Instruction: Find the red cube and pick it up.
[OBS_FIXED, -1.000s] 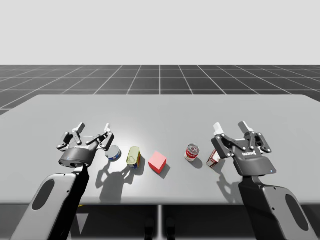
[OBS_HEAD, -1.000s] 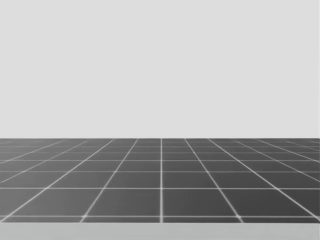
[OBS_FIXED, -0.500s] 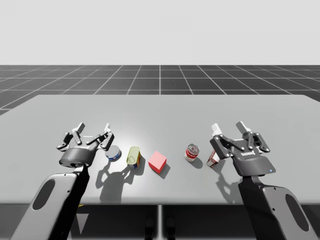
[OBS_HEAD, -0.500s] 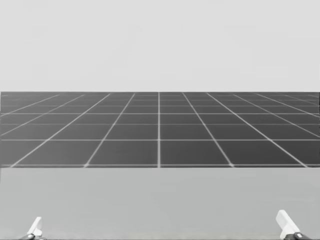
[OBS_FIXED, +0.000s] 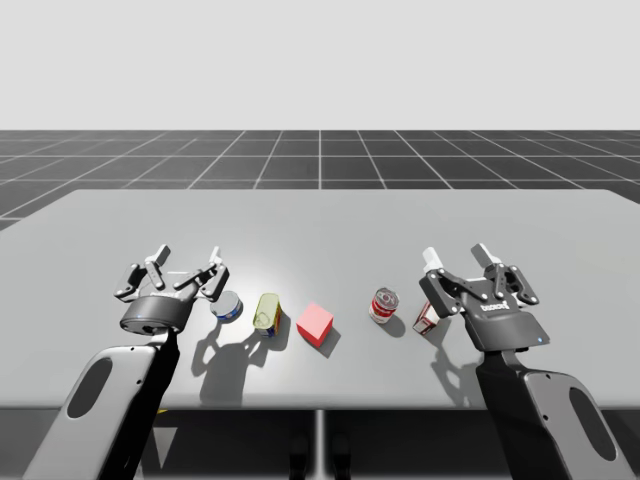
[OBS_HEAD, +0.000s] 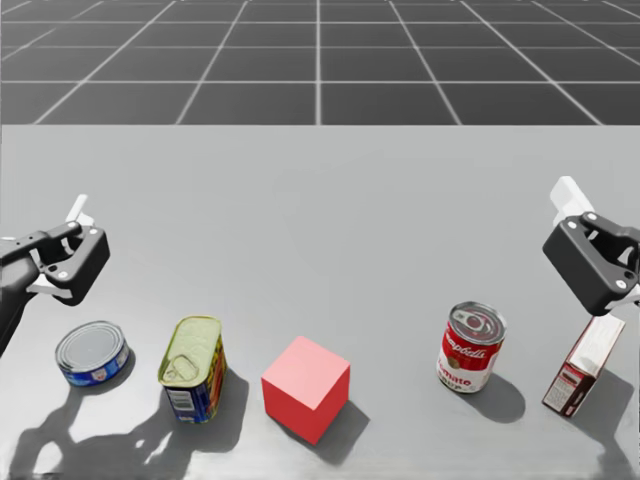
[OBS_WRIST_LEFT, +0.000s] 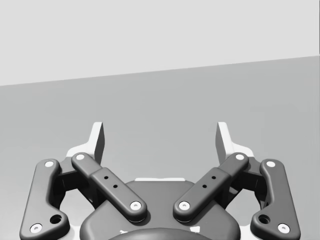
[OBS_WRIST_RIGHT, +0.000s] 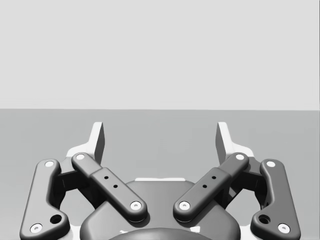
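L tool (OBS_FIXED: 186, 265) is spread wide: in the left wrist view its fingers (OBS_WRIST_LEFT: 97, 142) stand well apart w/ bare desk (OBS_WRIST_LEFT: 160, 100) ahead of them. In the high view it hovers at lower left of frame, just beside the flat blue can (OBS_HEAD: 92, 353); can't tell if they touch. R tool (OBS_FIXED: 457, 262) is wide open too, w/ the same pose in the right wrist view. In the high view it sits at lower right of frame, close over the red-and-white box (OBS_HEAD: 584, 365). In the head view it hides part of that box's top; contact or not, can't tell.

Red cube (OBS_HEAD: 306, 388) rests flat on the desk at lower ctr of the head view, one corner turned toward the camera. It lies btwn the yellow-topped oblong can (OBS_HEAD: 192, 368) on its left in frame and the red-and-white round can (OBS_HEAD: 471, 346) on its right. It is near the oblong one but apart from it, w/ a wider gap to the round one. Both tools are well apart from the cube.

The five things make a rough row across the lower part of the frame. Left to right: flat blue can, yellow-topped oblong can, red cube, red-and-white round can, red-and-white box. The round can stands upright; the oblong can stands on end.
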